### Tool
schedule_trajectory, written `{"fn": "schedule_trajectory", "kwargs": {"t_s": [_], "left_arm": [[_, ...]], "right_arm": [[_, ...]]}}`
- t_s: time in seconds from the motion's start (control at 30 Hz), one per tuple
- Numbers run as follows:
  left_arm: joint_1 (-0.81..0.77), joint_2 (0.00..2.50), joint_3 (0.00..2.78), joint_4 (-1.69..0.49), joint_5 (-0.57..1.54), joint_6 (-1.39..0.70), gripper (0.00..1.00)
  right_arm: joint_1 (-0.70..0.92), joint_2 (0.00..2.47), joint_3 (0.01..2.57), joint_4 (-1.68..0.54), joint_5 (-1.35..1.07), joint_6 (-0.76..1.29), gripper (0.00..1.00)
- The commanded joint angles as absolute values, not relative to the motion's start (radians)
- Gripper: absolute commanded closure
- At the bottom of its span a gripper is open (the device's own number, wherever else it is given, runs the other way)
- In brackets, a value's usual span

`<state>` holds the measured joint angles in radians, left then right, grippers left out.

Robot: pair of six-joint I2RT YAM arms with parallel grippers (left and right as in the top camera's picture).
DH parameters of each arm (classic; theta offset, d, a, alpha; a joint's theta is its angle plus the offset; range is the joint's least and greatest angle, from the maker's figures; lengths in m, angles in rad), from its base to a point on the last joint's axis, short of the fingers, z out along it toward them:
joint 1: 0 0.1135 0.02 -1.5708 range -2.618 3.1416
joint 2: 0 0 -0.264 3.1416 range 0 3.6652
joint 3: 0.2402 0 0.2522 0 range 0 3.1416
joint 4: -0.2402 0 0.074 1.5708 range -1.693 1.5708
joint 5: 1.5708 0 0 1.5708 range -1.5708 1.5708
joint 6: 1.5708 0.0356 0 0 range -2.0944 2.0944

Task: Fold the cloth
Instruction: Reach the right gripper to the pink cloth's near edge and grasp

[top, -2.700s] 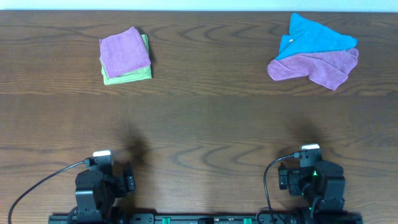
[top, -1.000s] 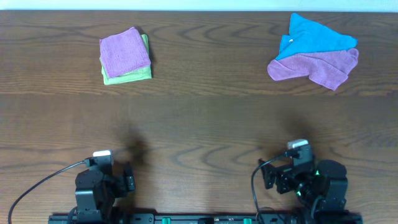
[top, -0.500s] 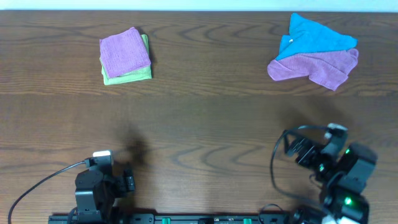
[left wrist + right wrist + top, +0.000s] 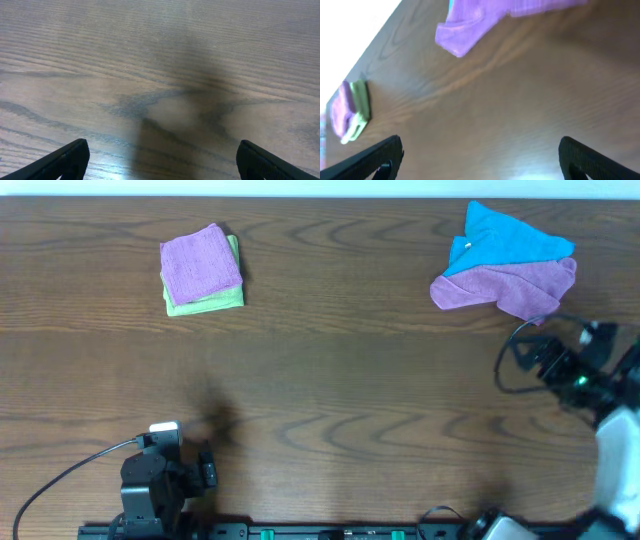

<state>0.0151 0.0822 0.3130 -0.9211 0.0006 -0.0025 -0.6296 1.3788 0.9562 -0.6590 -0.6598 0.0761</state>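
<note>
Approach step: right pincer (image 4: 480,162) hovers wide open and empty beside the crumpled cloth (image 4: 505,288), next needing an edge to pinch.

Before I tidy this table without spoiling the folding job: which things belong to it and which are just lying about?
Belongs to the job:
mauve cloth, crumpled at the far right

Also part of the job:
blue cloth, overlapping the mauve one
folded purple cloth, far left
green cloth beneath it
</note>
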Motion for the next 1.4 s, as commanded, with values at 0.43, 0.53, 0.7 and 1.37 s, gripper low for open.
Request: {"fn": "schedule_trajectory", "kwargs": {"t_s": [0.43,0.53,0.7,1.37], "left_arm": [[0.012,0.076,0.303,-0.975,-0.007,0.004,0.05],[0.012,0.076,0.303,-0.975,-0.007,0.004,0.05],[0.012,0.076,0.303,-0.975,-0.007,0.004,0.05],[0.012,0.076,0.303,-0.975,-0.007,0.004,0.05]], "right_arm": [[-0.763,1.967,1.436,-0.616,-0.715,-0.067,0.01],[-0.759,2.028,1.472,-0.560,-0.787,-0.013,0.01],[-0.732,2.147,1.478,-0.255,-1.055,0.258,0.01],[-0.629,2.206,1.478,-0.260,-0.878,0.459,0.01]]}}
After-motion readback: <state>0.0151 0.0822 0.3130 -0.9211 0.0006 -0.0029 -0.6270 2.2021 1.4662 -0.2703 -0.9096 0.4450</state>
